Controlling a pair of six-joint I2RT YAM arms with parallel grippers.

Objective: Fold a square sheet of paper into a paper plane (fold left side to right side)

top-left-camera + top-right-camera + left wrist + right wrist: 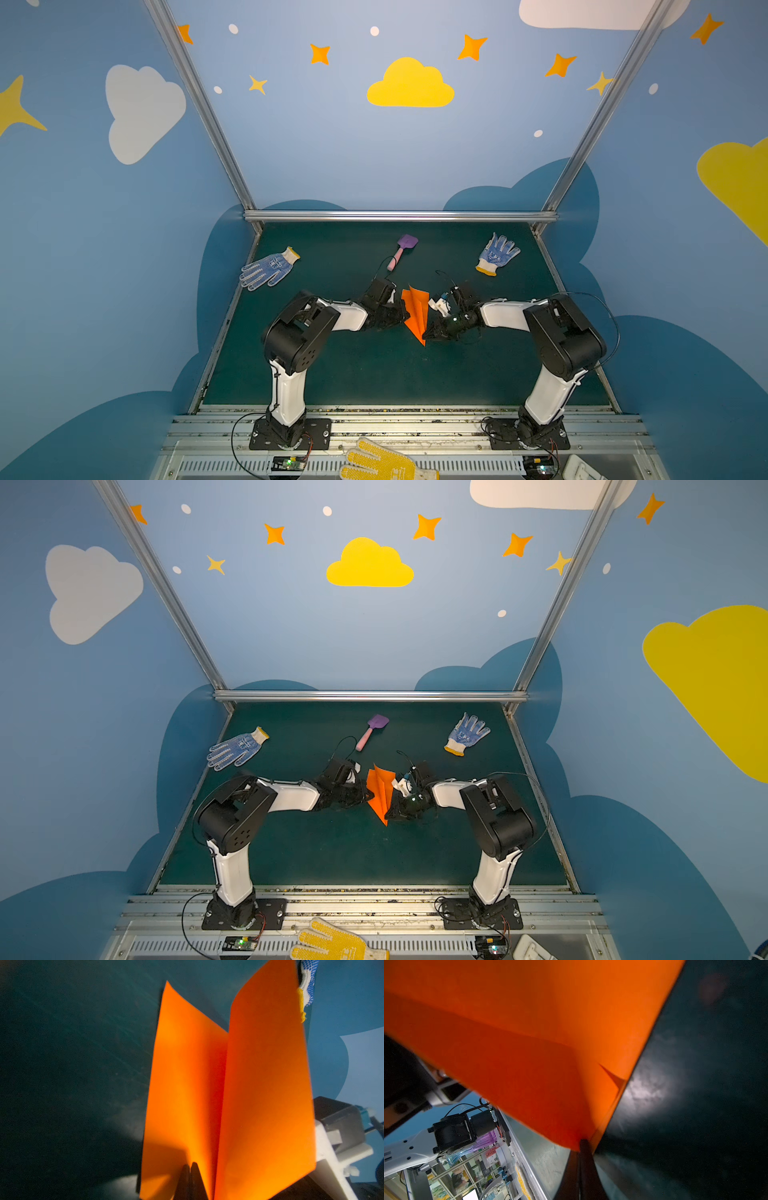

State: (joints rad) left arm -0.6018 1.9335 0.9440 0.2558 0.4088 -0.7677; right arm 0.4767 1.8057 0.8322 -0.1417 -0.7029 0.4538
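The square sheet of paper is now the paper plane (pixel 417 311) (pixel 382 791), a bright-orange pointed dart at the middle of the green mat, nose toward the front. Its two flaps stand up in a V, seen close in the left wrist view (pixel 259 1084) and the right wrist view (pixel 550 1022). From the left, my left gripper (pixel 402 318) (pixel 190 1165) is shut, its dark fingertips over the face of the left flap. My right gripper (pixel 426 334) (pixel 582 1142) is shut on the paper near the nose, with the orange edge running between its fingers.
A purple-headed pink spatula (pixel 401 249) lies behind the plane. Blue-dotted gloves lie at the back left (pixel 270 268) and back right (pixel 496 254). A yellow dotted glove (pixel 382 461) rests on the front rail. An aluminium bar (pixel 399 215) bounds the mat's back.
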